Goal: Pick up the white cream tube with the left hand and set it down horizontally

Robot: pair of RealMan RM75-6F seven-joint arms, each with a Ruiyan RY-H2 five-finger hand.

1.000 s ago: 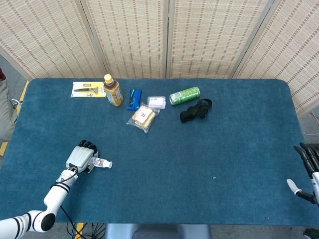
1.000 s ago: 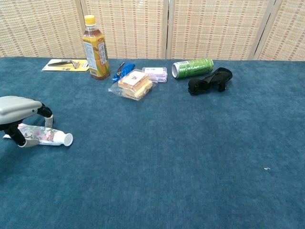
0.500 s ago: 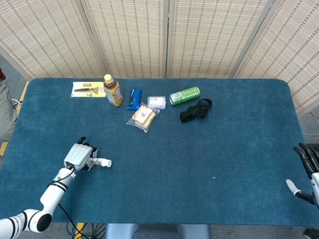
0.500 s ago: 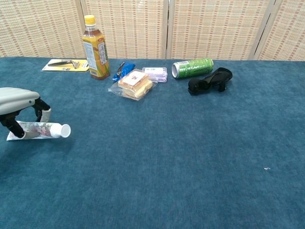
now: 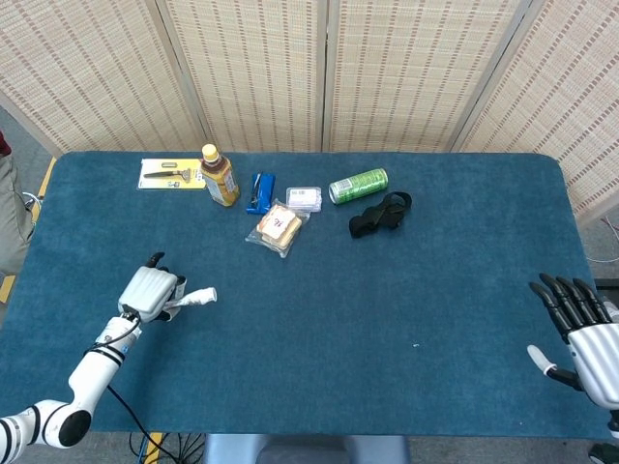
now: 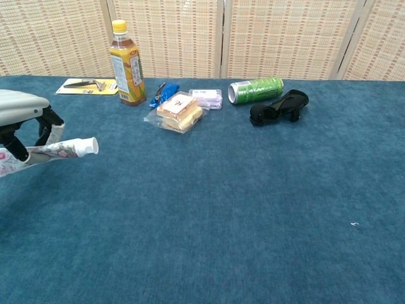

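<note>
The left hand (image 5: 150, 291) grasps the white cream tube (image 6: 60, 149) clear of the worktop (image 5: 387, 290) near its left edge, cap pointing right, roughly level. The lift looks done; next it needs lowering flat and letting go. The right hand (image 5: 580, 329) hovers released at the right edge

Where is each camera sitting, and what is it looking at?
Head view: sits high above the near edge and looks steeply down on the whole blue table; shows the left hand holding the white cream tube, and the right hand open at the right edge.
Chest view: sits low at the near edge and looks across the table toward the woven screen; shows only the left hand.
Shared: left hand, tube, tea bottle, green can.
</note>
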